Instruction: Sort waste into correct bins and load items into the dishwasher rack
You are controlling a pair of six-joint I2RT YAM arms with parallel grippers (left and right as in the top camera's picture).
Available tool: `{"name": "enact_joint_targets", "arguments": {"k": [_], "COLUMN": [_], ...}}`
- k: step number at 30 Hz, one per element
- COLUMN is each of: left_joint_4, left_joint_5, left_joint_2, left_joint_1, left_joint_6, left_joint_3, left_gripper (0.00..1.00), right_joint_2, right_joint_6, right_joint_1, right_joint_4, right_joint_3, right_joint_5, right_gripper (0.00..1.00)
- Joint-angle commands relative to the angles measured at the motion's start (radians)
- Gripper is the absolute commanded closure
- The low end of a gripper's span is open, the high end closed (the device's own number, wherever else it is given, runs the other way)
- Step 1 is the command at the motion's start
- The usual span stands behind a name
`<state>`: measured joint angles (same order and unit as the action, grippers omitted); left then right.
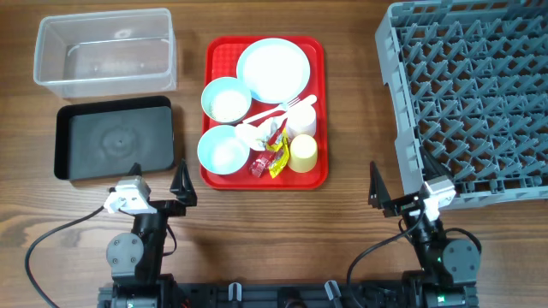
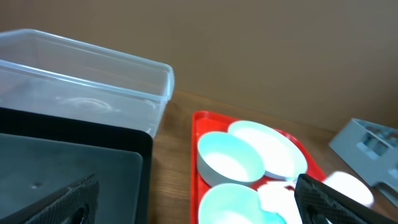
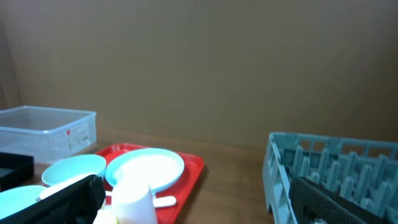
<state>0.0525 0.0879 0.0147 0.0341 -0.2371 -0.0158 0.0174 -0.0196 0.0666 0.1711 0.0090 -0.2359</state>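
On the red tray [image 1: 323,103] lie a pale blue plate [image 1: 274,68], two pale blue bowls [image 1: 226,99] [image 1: 223,151], a white cup [image 1: 301,120], a yellow cup [image 1: 303,154], white fork and spoon [image 1: 282,109], a white tissue [image 1: 251,133] and red and yellow wrappers [image 1: 267,162]. The clear tub [image 1: 103,85] and black tray [image 1: 60,141] stand at the left, both empty. The grey rack [image 1: 390,77] is at the right. My left gripper [image 1: 160,181] [image 2: 196,204] is open and empty near the black tray's front edge. My right gripper [image 1: 401,184] [image 3: 205,202] is open and empty by the rack's front corner.
Bare wooden table [image 1: 351,222] lies between the red tray and the rack. The left wrist view shows the tub [image 2: 87,74], black tray [image 2: 68,162] and bowls [image 2: 230,158]. The right wrist view shows the plate [image 3: 146,168], white cup [image 3: 134,199] and rack [image 3: 329,168].
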Motion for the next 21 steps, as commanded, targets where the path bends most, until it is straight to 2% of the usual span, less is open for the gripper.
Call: {"name": "enact_joint_targets", "arguments": {"k": [1, 6, 12, 18, 21], "left_joint_4": [0.04, 0.253, 0.446, 0.523, 0.584], "left_joint_5": [0.08, 0.08, 0.08, 0.19, 0.196], "left_joint_2": [0.004, 0.088, 0.296, 0.542, 0.669], "left_joint_1": [-0.006, -0.006, -0.006, -0.006, -0.006], "left_joint_6": [0.026, 0.112, 0.126, 0.114, 0.114], "left_joint_3": [-0.088, -0.3, -0.526, -0.718, -0.818], "left_gripper": [0.0, 0.0, 0.0, 0.0, 0.0], "right_joint_2": [-0.003, -0.003, 0.041, 0.201, 0.32], "right_joint_6": [0.016, 0.017, 0.021, 0.047, 0.051], "right_joint_1": [-0.005, -0.005, -0.005, -0.005, -0.005], "right_joint_4": [0.007, -0.023, -0.197, -0.371, -0.428], "right_joint_3": [0.058, 0.146, 0.299, 0.446, 0.522], "right_joint_5": [-0.063, -0.066, -0.066, -0.065, -0.065], "right_gripper": [0.0, 0.0, 0.0, 0.0, 0.0]}}
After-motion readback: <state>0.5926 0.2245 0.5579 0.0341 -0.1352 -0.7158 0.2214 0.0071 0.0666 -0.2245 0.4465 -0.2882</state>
